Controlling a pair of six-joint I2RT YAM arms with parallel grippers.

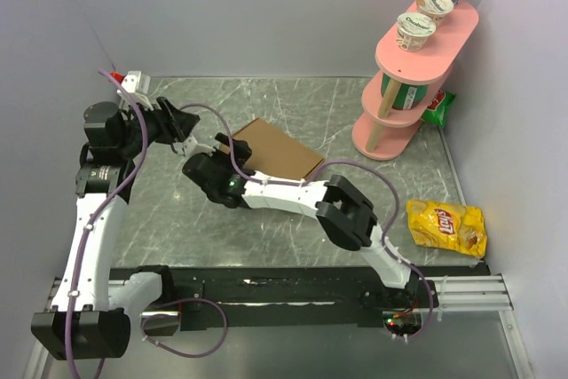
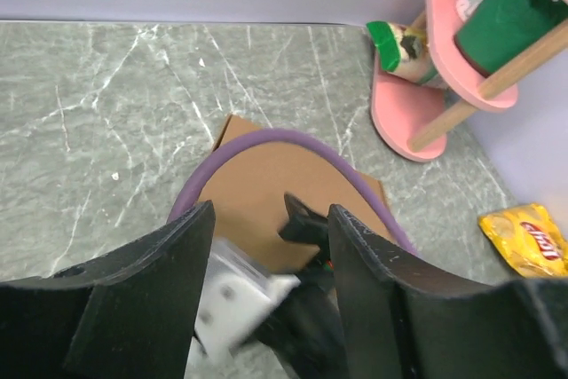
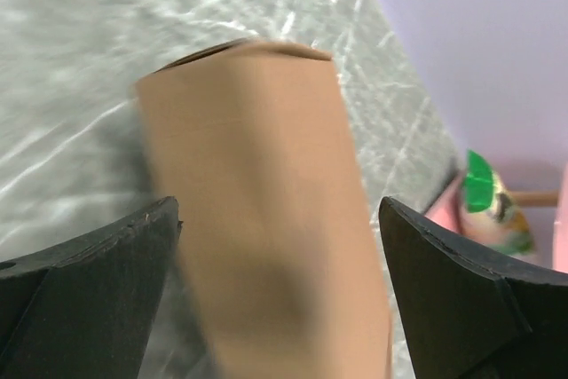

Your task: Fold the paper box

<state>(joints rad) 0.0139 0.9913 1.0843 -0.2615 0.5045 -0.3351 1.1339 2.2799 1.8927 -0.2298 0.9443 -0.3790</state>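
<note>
The paper box [image 1: 277, 153] is lying flat on the grey marbled table [image 1: 293, 99], just above centre in the top view. The right gripper [image 3: 280, 209] is sitting at the box's left corner with its fingers [image 3: 98, 255] spread wide. Blurred cardboard is filling the gap between them, and contact cannot be told. The left gripper [image 2: 271, 219] is hovering further left, likewise spread and holding nothing, with a purple cable [image 2: 266, 139] arcing across its view.
</note>
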